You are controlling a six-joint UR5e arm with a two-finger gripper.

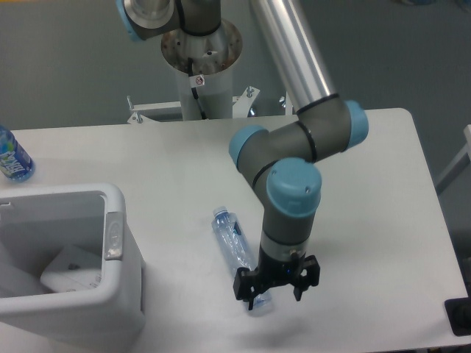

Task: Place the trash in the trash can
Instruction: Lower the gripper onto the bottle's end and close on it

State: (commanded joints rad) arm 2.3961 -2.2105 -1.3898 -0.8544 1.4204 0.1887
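Note:
The crushed clear plastic bottle (234,246) with a bluish cap lies on the white table, cap pointing away, base toward the front edge. My gripper (277,285) points down over the bottle's base end, jaws spread wide, and it holds nothing. Its left finger (243,288) overlaps the bottle's base in the image; whether it touches I cannot tell. The white trash can (121,283) with a grey oval handle (112,235) stands at the front left. A white paper-like wrapper (70,268) lies inside it.
A small blue-labelled bottle (11,158) stands at the far left edge of the table (368,220). The arm's base column (200,59) rises behind the table's far edge. A dark object (460,316) sits at the front right corner.

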